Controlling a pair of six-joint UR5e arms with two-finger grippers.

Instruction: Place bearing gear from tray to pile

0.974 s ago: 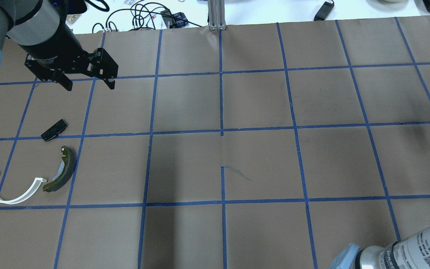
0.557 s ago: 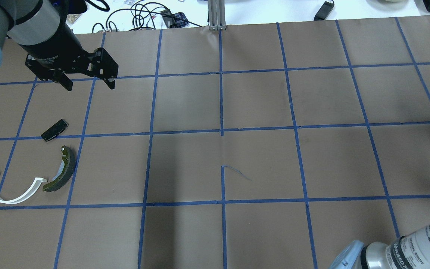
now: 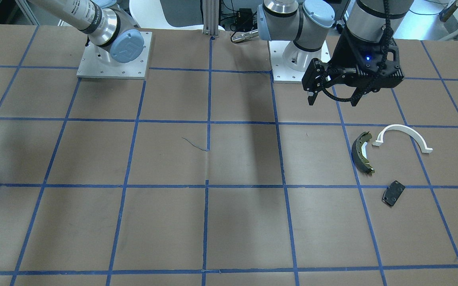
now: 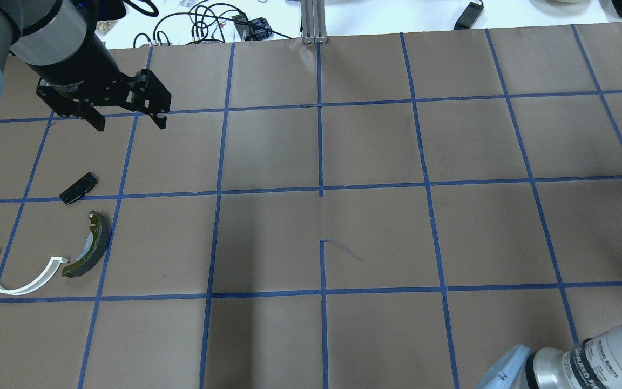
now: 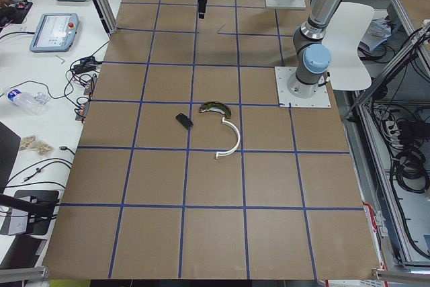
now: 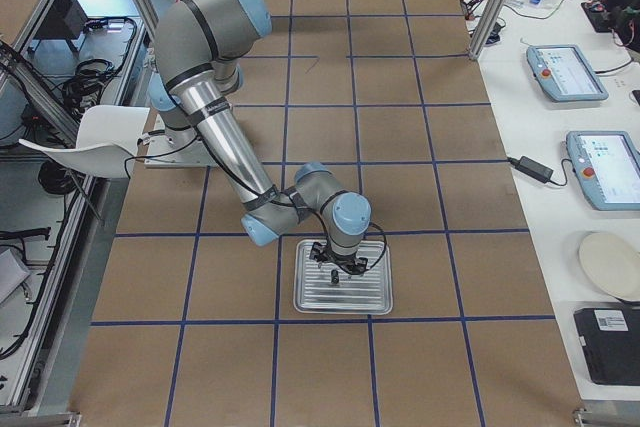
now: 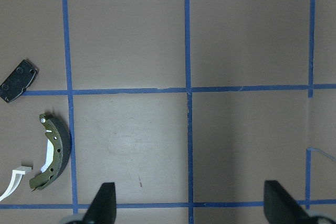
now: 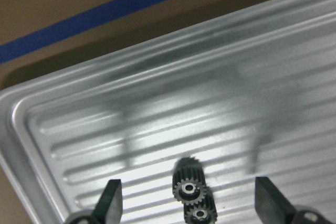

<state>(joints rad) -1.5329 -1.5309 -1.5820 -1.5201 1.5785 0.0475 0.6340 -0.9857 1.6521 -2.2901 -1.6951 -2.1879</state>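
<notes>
Bearing gear point(image 8: 187, 184) sat on the tray point(image 8: 31, 108) at the table's point(image 4: 376, 232) right end, with the right gripper point(image 6: 336, 267) over it, jaws apart and straddling it. Looked like the pick-up step to me: drop, pinch, then carry it to the pile point(image 4: 92, 246) near the left end. Left gripper point(image 4: 129, 123) hung spread wide, holding nothing.

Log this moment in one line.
right gripper: open, over gear on tray | left gripper: open, empty, hovering near pile | gear: not yet grasped | pile: shoe, arc, plate

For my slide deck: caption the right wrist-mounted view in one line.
Right gripper, jaws open, poised over the small dark bearing gear lying on the ribbed metal tray.
</notes>
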